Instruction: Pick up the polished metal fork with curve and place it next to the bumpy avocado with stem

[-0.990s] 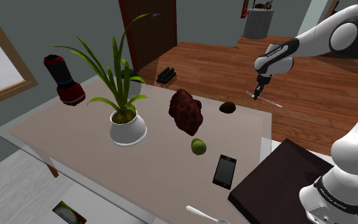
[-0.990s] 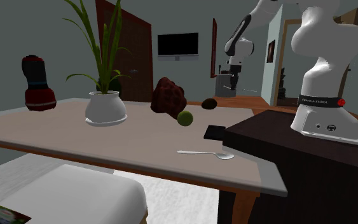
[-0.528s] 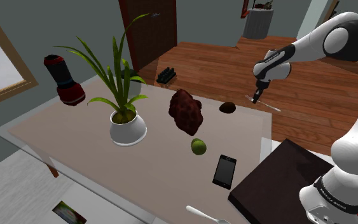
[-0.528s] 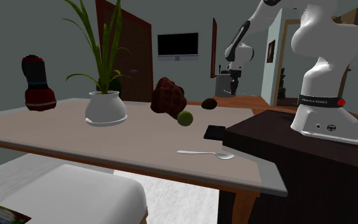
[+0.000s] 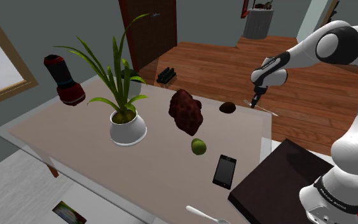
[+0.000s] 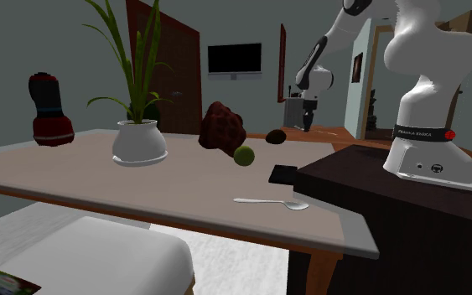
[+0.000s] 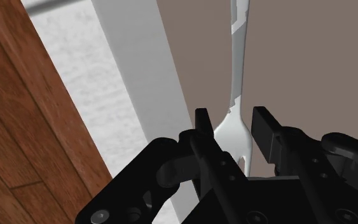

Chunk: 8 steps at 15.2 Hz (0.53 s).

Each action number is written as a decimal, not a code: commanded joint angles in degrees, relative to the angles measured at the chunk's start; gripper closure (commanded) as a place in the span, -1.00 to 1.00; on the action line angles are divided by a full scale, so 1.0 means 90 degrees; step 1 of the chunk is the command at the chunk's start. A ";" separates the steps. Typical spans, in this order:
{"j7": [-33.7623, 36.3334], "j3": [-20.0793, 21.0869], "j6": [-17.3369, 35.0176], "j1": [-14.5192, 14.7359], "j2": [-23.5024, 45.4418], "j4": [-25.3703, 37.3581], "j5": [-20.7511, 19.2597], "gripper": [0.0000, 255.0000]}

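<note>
The black gripper point(image 5: 255, 100) is seen at the end of the white arm, pointed downward over the far corner of the table point(image 5: 82, 143). Its fingers are set narrow and are closed on the pale, whitish fork point(image 7: 238, 57).

In the wrist view, the fork's head is clasped between the two fingers point(image 7: 201, 127) with the tines turned back toward the palm. The slim handle is carried straight out past the fingertips. Beneath the handle the brown-grey tabletop is shown, and to one side of the gripper the table's white edge band and a wooden floor point(image 7: 18, 127) are seen. Whether the fork is touching the tabletop cannot be told.

The dark, bumpy avocado point(image 5: 227, 107) is found on the table just beside the gripper, toward the shoulder view's left, apart from the fork. In the second exterior view it is likewise placed just to the left of the gripper and slightly lower.

Farther from the gripper on that same side, a dark red lumpy object point(image 5: 185, 111) is set on the table. A small green round fruit point(image 5: 198, 146) and a black phone point(image 5: 224, 170) are laid nearer the stand, well apart from the gripper. A white spoon point(image 5: 204, 214) is placed at the table's near edge. A potted plant point(image 5: 127, 127) in a white pot is stood beyond the lumpy object, far from the gripper.
</note>
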State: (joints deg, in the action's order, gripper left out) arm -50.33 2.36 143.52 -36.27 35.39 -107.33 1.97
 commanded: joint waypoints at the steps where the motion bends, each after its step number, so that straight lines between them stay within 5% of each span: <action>1: -0.0007 -0.0003 0.0120 -0.0001 0.0145 0.0027 -0.0001 1.00; 8: -0.0021 -0.0008 0.0481 0.0005 0.0647 0.0168 -0.0005 1.00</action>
State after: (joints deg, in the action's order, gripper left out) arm -50.44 2.30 147.39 -36.19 40.45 -106.14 1.93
